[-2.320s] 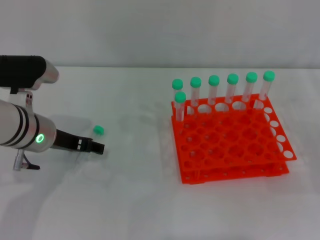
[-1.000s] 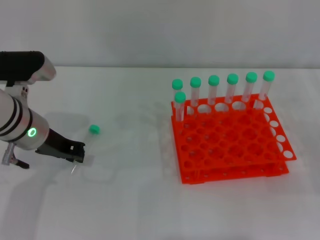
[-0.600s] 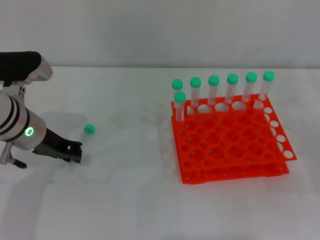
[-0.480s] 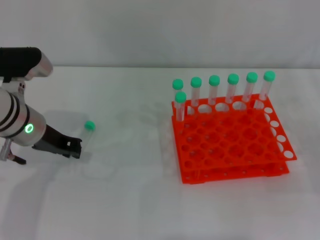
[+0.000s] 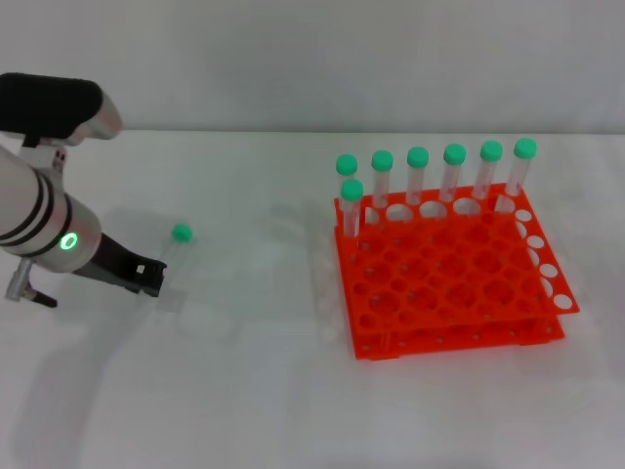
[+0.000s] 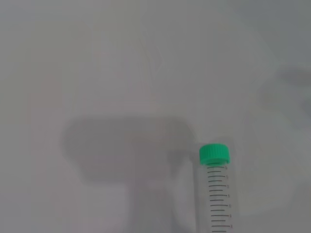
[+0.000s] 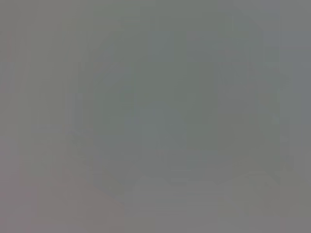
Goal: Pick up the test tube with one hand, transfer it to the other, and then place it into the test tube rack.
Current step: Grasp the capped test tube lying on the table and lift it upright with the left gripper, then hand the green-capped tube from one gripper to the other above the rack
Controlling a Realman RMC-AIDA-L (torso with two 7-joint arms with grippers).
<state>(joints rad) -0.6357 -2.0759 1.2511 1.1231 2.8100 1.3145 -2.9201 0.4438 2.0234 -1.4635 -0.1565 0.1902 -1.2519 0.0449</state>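
My left gripper [image 5: 154, 277], black on a white arm with black bands and a green light, is shut on the lower end of the test tube [image 5: 172, 250]. The tube slants up and away from the fingers, with its green cap [image 5: 182, 233] at the far end. It is held just above the white table, left of the rack. The left wrist view shows the tube [image 6: 216, 194] with its cap and graduation marks over the table. The orange test tube rack [image 5: 459, 337] stands at the right. The right gripper is out of view; its wrist view shows only flat grey.
Several green-capped tubes [image 5: 454, 176] stand in the rack's back row, and one more [image 5: 352, 207] stands at its back left corner. The white table [image 5: 254, 391] lies bare between my left gripper and the rack.
My left gripper drew back to the left still open, then closed on the tube, rose slightly and shifted a little right. The tube's cap now sits higher. The rack has not moved.
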